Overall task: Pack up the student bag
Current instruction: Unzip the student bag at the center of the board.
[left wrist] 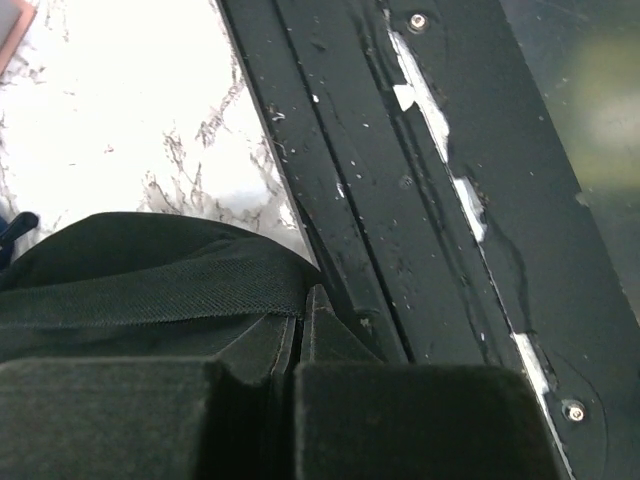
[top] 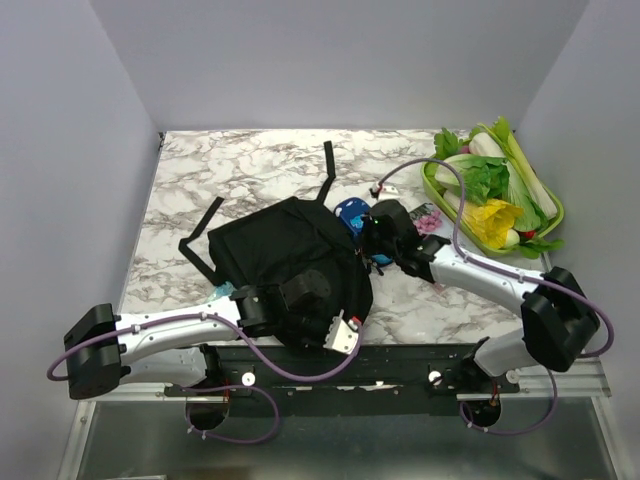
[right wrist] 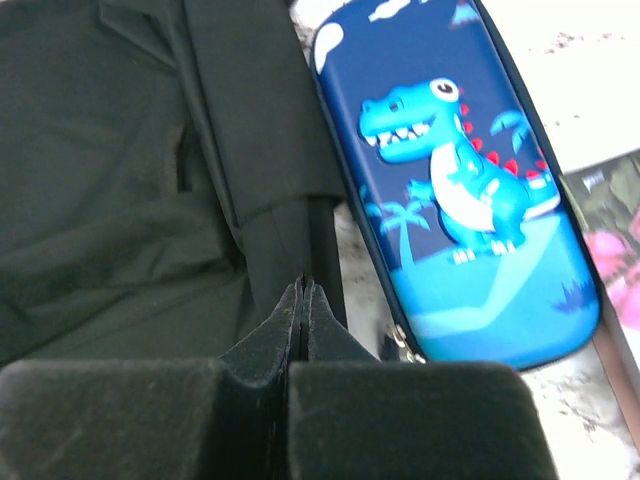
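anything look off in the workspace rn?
Two things. A green tray of vegetables sits at the far right corner of the table, unrelated to a school bag. White patches streak the black rail at the near edge, like peeling tape or chipped paint. The bag lies flat, straps splayed; pencil case beside it, intact.

Plainly a robot lab, not a home or a classroom. Told by a left arm (top: 170, 335) and a right arm (top: 480, 270) bolted to a black rail (top: 400, 362) at the near edge of a marbled counter (top: 200, 170), with purple cables (top: 300, 372) trailing loose. Boxed in by bare pale walls (top: 350, 60) on three sides. Stocked with mismatched props: a backpack (top: 280, 245), a pencil case (top: 349, 212), a green tray (top: 556, 213) of vegetables.
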Tool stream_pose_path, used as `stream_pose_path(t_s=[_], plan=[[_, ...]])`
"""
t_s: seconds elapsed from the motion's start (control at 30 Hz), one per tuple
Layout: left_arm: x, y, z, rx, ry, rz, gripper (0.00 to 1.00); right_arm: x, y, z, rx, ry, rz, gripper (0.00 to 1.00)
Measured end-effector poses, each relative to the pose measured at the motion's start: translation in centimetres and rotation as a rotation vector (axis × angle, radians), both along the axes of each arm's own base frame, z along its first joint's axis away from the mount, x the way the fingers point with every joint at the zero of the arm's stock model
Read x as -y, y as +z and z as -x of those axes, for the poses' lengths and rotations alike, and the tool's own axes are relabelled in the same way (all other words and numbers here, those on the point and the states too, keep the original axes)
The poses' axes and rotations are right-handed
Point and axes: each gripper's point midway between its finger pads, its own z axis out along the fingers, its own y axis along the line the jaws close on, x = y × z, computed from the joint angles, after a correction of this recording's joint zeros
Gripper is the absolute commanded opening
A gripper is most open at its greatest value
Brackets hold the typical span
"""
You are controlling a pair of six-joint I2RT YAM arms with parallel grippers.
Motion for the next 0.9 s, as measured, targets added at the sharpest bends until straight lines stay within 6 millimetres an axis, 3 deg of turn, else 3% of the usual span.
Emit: stream_pose_path(t_s=[0.2, 0.23, 0.33, 0.37, 0.43, 0.47, 0.57, 0.7, 0.8, 0.9], plan=[[-0.9, -0.1, 0.5, 0.021, -0.048, -0.009, 0.0, -2.4, 0.4, -2.8, 0.004, 0.005, 0.01, 0.01], [-0.9, -0.2, 0.4, 0.028, -0.048, -0.008, 0.19, -2.8, 0.4, -3.1, 0.001, 0.007, 0.012, 0.01], [-1.0, -0.4, -0.1, 0.049, -0.026, -0.007, 0.49, -3.5, 0.3, -3.8, -0.003, 0.007, 0.014, 0.39], [-1.1, -0.6, -0.2, 0.044, 0.0, -0.006, 0.56, -3.5, 0.5, -4.1, 0.002, -0.001, 0.01, 0.56], [-1.1, -1.0, -0.9, 0.039, 0.072, 0.001, 0.67, -3.3, 0.9, -4.5, 0.009, -0.021, -0.003, 0.65], [-1.1, -1.1, -1.7, 0.043, 0.123, 0.009, 0.71, -3.2, 1.1, -4.4, 0.013, -0.027, -0.01, 0.74], [-1.5, -0.5, -5.2, 0.001, 0.329, 0.037, 0.8, -2.3, 2.3, -3.6, 0.024, -0.043, -0.046, 0.8], [-2.4, 2.3, -9.1, -0.083, 0.541, 0.117, 0.85, -0.7, 4.2, -0.7, 0.041, -0.043, -0.124, 0.83], [-2.4, 5.4, -10.5, -0.111, 0.592, 0.198, 0.85, -0.8, 5.2, 1.5, 0.044, -0.023, -0.174, 0.79], [-2.8, 7.1, -10.8, -0.12, 0.592, 0.241, 0.86, -1.5, 4.5, 4.3, 0.013, 0.024, -0.202, 0.69]])
